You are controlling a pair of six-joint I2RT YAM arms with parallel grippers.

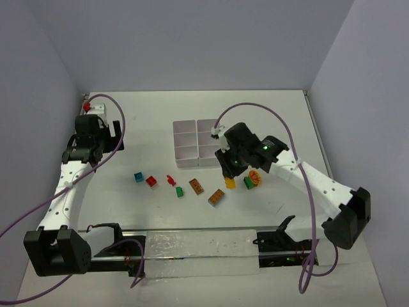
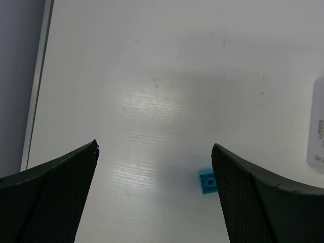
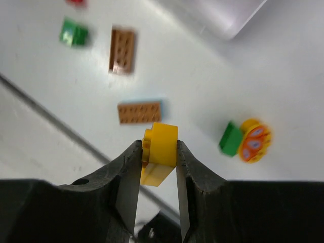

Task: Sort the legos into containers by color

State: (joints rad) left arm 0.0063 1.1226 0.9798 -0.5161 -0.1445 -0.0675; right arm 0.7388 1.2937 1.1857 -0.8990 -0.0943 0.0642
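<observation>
Right gripper (image 3: 158, 148) pinches a yellow lego (image 3: 161, 140), two orange-brown legos (image 3: 139, 112) lying just beyond; left gripper (image 2: 155, 147) hangs wide open over a teal lego (image 2: 207, 181).

Left arm (image 1: 64, 192): rises from near-left base, links angled forward, wrist bent downward. Left claw (image 2: 155, 145): fingers spread wide apart, nothing between them. Right arm (image 1: 319, 185): extends from near-right base, reaching forward and inward toward centre, wrist pitched down. Right claw (image 3: 158, 144): fingers clamped together on yellow lego (image 3: 161, 152), one pad against each side, lego top protruding past fingertips.
</observation>
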